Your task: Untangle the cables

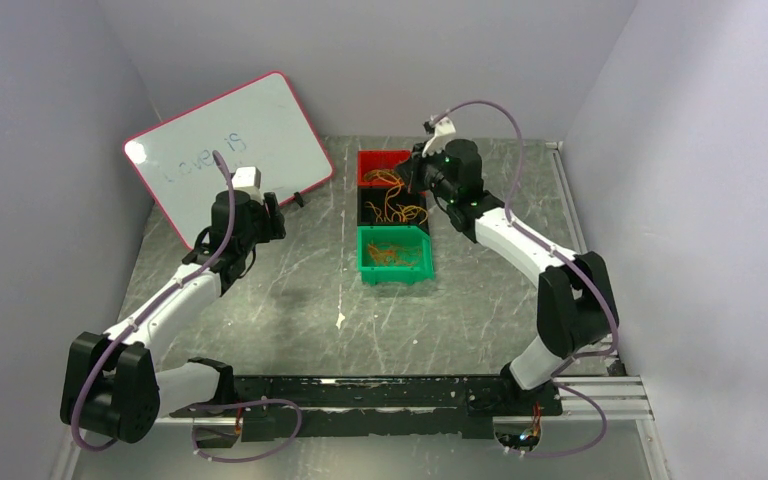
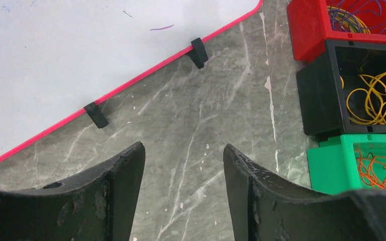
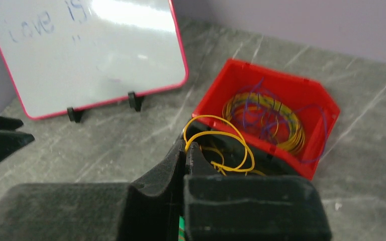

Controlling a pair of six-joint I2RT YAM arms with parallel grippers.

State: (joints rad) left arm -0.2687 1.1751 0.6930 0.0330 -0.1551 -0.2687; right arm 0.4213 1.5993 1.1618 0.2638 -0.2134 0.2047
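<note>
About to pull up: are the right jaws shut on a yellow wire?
Shut. The right wrist view shows them meeting without a gap, yellow wire loops rising from their tips.

free: table (image 1: 290, 290) left of bins (image 1: 394, 272) | obstacles: bins centre, whiteboard (image 1: 222, 150) far left

We see white links, black joints and purple hoses (image 1: 485, 102) on left arm (image 1: 175, 300) and right arm (image 1: 520, 245); left claw (image 2: 183, 145) scuffed black.
</note>
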